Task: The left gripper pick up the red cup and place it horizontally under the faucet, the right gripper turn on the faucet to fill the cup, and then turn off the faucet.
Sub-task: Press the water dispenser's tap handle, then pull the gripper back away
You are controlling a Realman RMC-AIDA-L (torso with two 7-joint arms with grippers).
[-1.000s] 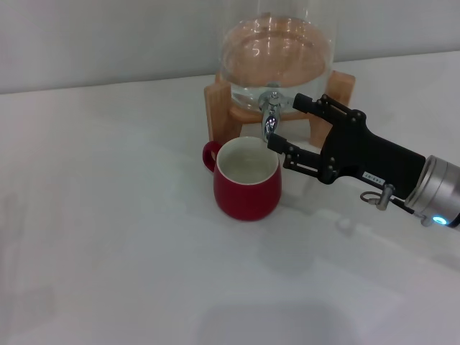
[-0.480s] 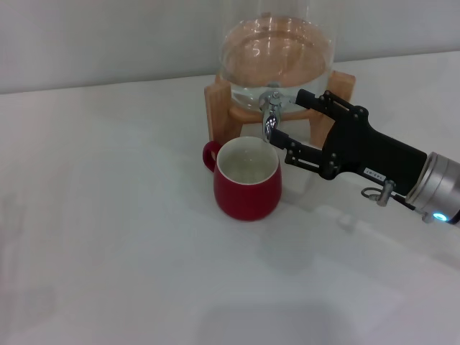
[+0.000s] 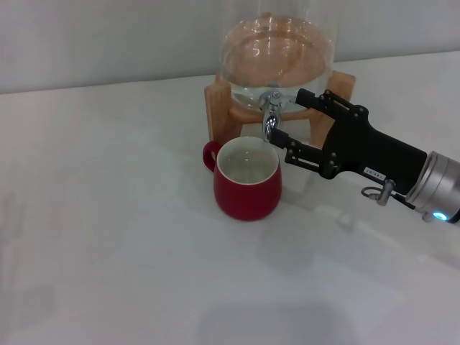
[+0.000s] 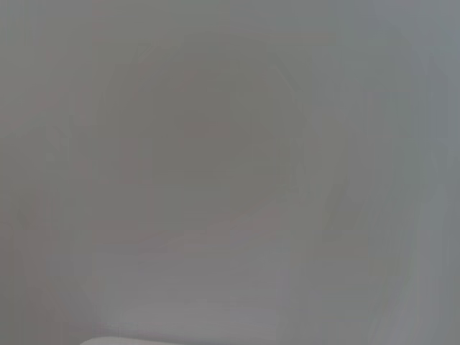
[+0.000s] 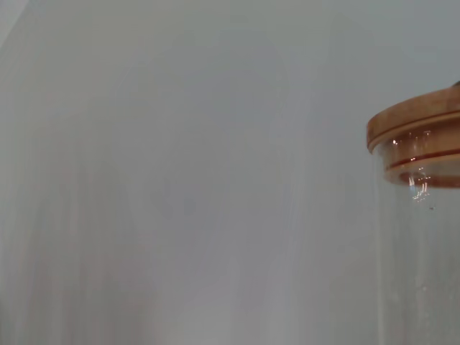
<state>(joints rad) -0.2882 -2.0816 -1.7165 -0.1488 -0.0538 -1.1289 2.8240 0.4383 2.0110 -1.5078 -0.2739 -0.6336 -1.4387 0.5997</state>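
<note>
Spreading fingers of black two-fingered right gripper (image 3: 286, 118) around small chrome faucet (image 3: 270, 119); squat glossy red cup (image 3: 246, 180) sitting upright directly beneath spout.

Left wrist view is being filled almost entirely by a plain grey-white blank expanse (image 4: 230, 158); whether wall or surface cannot be told. A paler white sliver (image 4: 136, 341) is being shown at one edge. No distinct object is being resolved.
</note>
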